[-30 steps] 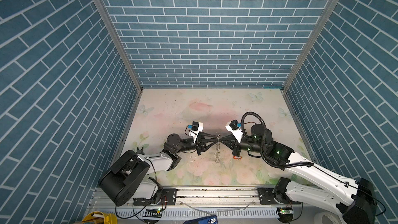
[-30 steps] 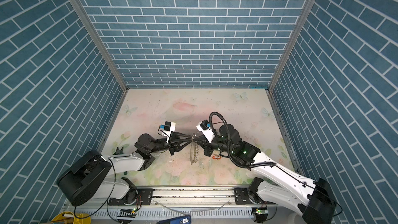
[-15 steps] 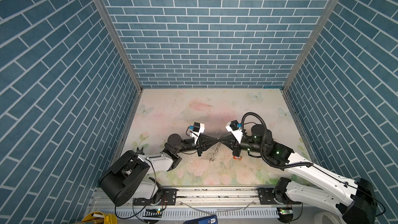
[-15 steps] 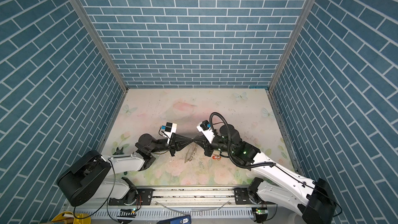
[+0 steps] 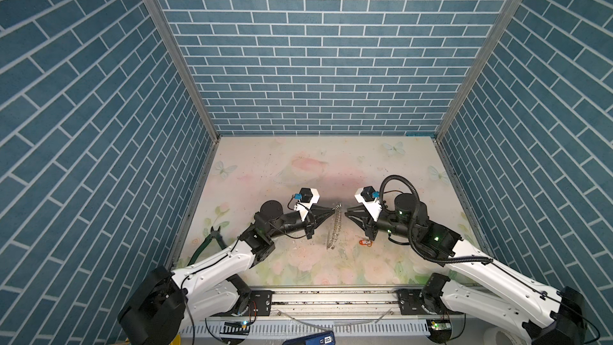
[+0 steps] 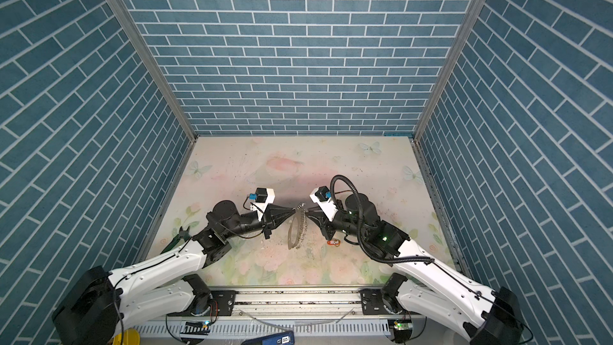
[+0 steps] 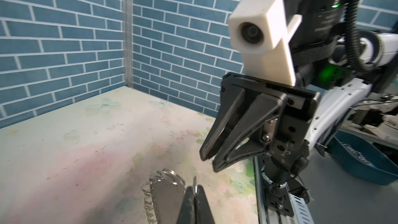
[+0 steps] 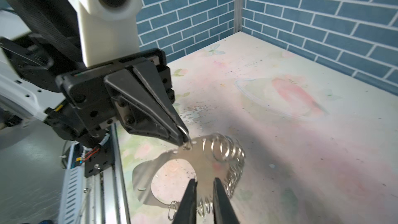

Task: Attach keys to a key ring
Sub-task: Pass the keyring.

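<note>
Over the table point(image 5: 298, 167), left fingers point(image 8: 155, 113) pinch the key ring point(image 8: 189, 155); right fingers point(image 7: 247, 126) gape slightly, empty.

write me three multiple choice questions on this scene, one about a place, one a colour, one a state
1. Where is the key tag? A on the table, near the right arm; B threaded on the key ring; C in the left hand.
2. What colour is the key tag? A blue; B orange-red; C green.
3. How is the left hand? A wide open; B shut on nothing; C shut on the key ring.
Key: 1 A, it lies loose on the table in both top views; 2 B, it shows orange-red there; 3 C, the right wrist view shows it clamped at the key ring's edge.
</note>
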Controlling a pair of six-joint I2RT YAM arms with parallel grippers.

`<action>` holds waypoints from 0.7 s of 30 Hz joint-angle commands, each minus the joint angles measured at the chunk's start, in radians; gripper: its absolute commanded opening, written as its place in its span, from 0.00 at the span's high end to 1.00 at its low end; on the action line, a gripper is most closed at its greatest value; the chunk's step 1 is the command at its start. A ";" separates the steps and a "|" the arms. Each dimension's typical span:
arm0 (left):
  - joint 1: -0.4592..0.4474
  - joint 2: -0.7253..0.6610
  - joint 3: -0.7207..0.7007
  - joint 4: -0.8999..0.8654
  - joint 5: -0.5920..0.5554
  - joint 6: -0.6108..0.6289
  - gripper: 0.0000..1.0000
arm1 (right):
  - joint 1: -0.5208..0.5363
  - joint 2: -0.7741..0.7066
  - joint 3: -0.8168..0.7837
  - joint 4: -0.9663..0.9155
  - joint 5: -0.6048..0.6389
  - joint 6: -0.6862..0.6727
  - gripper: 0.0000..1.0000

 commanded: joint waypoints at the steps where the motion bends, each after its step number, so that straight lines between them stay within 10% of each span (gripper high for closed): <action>1: -0.039 -0.024 0.104 -0.322 -0.152 0.140 1.00 | -0.017 -0.044 -0.047 -0.038 0.038 -0.143 0.81; 14: -0.044 0.104 0.512 -0.963 -0.100 0.388 1.00 | -0.122 -0.022 0.026 -0.112 -0.298 -0.197 0.81; 21: -0.040 0.210 0.644 -1.085 -0.173 0.455 1.00 | -0.124 -0.001 0.004 -0.071 -0.254 -0.185 0.80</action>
